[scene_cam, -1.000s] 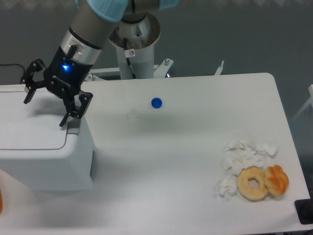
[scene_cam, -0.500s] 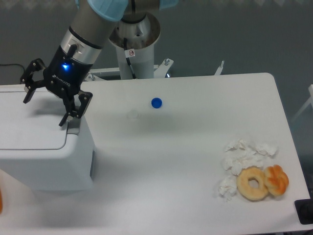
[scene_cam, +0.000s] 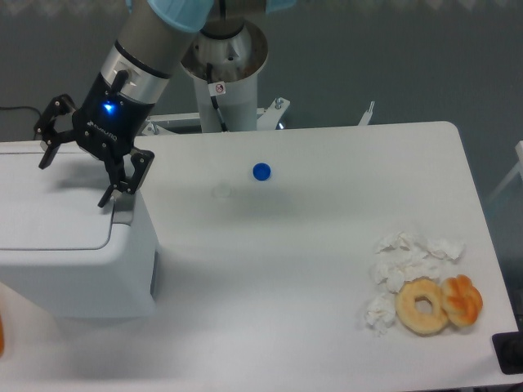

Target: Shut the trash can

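- Since the picture of half a second ago my hand (scene_cam: 73,179) has risen only a very little; its right finger tip is now slightly higher above the lid, and nothing else on the surface has moved.
- My hand is wide open, with the two black fingers (scene_cam: 122,178) spread far apart and nothing between them.
- It hangs over the back part of the large white boxy plastic trash can (scene_cam: 78,253), and I cannot tell if the finger tips touch the lid.
- The trash can stands at the left end of the white surface (scene_cam: 310,269); its left part is cut by the picture edge.
- Its flat white lid lies down level on the body, and a small grey strip (scene_cam: 122,216) shows at the right edge of the top, just under my right finger.
- A small round blue cap (scene_cam: 261,171) lies on the surface, well apart from the trash can, to its right.
- Some crumpled white tissues (scene_cam: 404,265) lie near the right front corner of the surface.
- A pale ring doughnut (scene_cam: 422,305) rests beside the tissues, touching an orange-brown pastry (scene_cam: 462,299) on its right.
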Robot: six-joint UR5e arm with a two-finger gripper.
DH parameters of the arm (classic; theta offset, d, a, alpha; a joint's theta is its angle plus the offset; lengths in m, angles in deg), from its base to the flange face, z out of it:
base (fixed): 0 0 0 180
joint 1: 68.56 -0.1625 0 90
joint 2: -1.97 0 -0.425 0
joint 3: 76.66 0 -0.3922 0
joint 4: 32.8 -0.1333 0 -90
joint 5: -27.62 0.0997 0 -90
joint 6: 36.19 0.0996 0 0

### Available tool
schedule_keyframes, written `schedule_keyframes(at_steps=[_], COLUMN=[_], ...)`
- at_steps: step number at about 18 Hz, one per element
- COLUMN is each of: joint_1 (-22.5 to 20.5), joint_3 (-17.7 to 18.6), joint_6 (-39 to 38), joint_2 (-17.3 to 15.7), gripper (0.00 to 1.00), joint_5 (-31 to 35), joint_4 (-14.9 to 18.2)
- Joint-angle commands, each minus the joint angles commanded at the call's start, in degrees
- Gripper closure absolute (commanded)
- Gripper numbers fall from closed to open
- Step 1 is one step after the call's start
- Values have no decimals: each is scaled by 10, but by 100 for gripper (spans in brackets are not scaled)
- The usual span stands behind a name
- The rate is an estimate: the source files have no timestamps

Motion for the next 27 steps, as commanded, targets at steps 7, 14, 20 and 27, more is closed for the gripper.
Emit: schedule_keyframes(at_steps=[7, 14, 20, 27], joint_1=[-88, -183, -215, -270], joint_3=[-12, -11, -12, -12], joint_6=[27, 212, 388, 617], joint_2=[-17, -11, -8, -36], gripper=[0, 0, 0, 0], joint_5=[3, 17, 148, 256], joint_4=[-2, 5, 17, 94])
